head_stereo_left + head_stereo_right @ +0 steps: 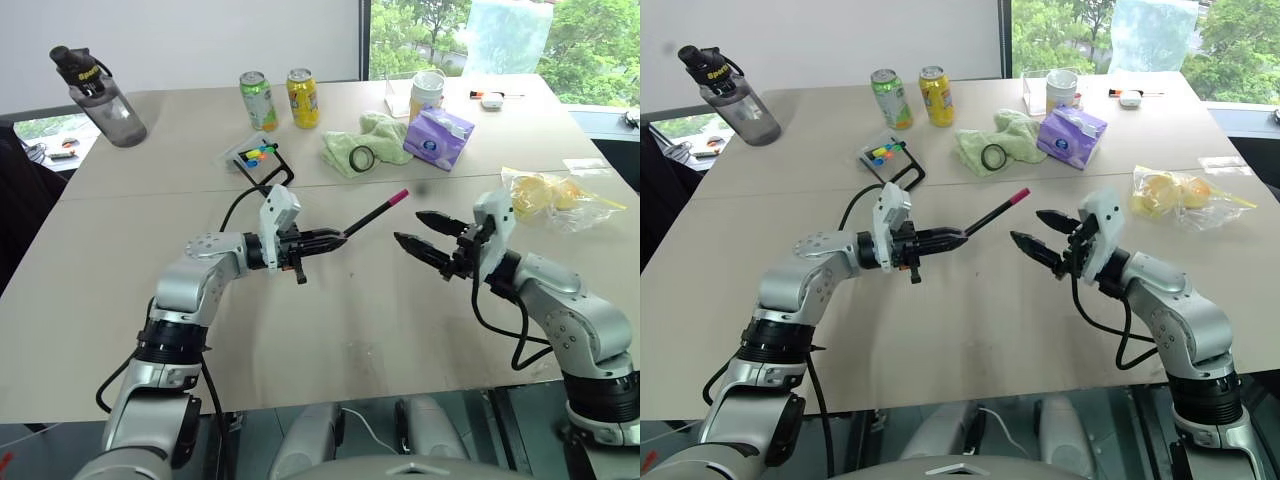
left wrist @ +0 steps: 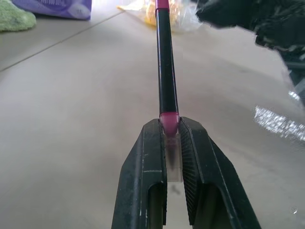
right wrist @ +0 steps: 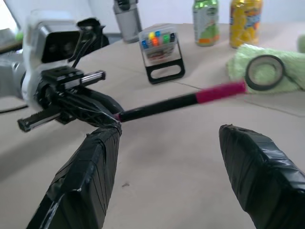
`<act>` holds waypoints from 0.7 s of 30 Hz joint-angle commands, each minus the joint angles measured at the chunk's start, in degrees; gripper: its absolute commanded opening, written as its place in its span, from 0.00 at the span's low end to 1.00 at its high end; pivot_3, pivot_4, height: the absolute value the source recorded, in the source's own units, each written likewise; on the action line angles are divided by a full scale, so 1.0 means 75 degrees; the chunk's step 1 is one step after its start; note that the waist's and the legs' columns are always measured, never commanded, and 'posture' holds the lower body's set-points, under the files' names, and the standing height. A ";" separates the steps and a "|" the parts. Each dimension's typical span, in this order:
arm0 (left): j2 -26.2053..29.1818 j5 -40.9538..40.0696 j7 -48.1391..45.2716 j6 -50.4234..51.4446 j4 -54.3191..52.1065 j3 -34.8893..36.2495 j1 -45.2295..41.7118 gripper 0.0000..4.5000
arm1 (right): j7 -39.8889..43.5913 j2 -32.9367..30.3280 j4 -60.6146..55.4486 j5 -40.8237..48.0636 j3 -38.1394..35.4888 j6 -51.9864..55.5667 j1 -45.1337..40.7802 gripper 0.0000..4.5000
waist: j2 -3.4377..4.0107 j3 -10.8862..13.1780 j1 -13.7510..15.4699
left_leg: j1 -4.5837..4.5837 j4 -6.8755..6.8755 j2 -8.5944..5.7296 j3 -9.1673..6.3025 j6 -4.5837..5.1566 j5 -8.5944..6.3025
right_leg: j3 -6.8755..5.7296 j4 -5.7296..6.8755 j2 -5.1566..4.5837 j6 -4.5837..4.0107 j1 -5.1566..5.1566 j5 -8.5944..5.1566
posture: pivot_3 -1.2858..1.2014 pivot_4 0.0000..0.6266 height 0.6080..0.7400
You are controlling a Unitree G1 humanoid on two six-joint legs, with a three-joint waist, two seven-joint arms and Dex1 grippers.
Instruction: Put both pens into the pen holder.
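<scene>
My left gripper [image 1: 340, 237] is shut on the pink tip of a black-barrelled pen [image 1: 372, 215]. It holds the pen above the table, slanting up toward the right arm, and the left wrist view has the pen [image 2: 166, 71] pinched between the fingertips. My right gripper [image 1: 408, 227] is open, a short way from the pen's far pink end, with nothing between its fingers [image 3: 90, 167]. The pen holder [image 1: 256, 160], a clear box with a black loop frame and coloured marker tops inside, stands behind the left arm. The other pen is out of view.
At the back stand a dark water bottle [image 1: 100, 95], two drink cans [image 1: 258, 100] and a cup [image 1: 427, 95]. A green cloth [image 1: 385, 130] with a tape roll [image 1: 362, 158] and a purple tissue pack [image 1: 437, 138] lie mid-table. A plastic bag of yellow fruit [image 1: 555, 197] is at the right.
</scene>
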 commanded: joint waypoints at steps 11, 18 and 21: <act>-0.0088 -0.0692 0.0036 0.0329 -0.0841 -0.0019 0.0171 0.01 | -0.1920 0.1089 -0.0074 0.2857 -0.1093 0.1279 -0.0577 0.80 | 0.0002 0.0001 0.0004 | 0.0000 0.0000 0.0000 0.0002 0.0000 0.0000 | 0.0001 -0.0002 0.0000 0.0000 0.0000 0.0000 | 0.52 0.24 1.00; 0.0068 -0.0753 -0.0313 0.0231 -0.0868 -0.0088 0.0246 0.01 | -0.2037 0.1047 0.0041 0.3110 -0.1090 0.1285 -0.0537 0.80 | 0.0002 0.0001 0.0004 | 0.0000 -0.0003 0.0000 0.0004 0.0000 0.0000 | 0.0002 -0.0003 0.0000 0.0000 0.0000 0.0000 | 0.52 0.24 1.00; 0.0174 -0.0764 -0.0403 0.0224 -0.0963 -0.0108 0.0344 0.01 | -0.2083 0.1025 0.0059 0.3278 -0.1143 0.1278 -0.0524 0.80 | 0.0003 0.0001 -0.0001 | 0.0000 -0.0004 0.0000 0.0004 0.0000 0.0000 | 0.0003 -0.0003 0.0000 0.0000 -0.0001 0.0000 | 0.52 0.24 1.00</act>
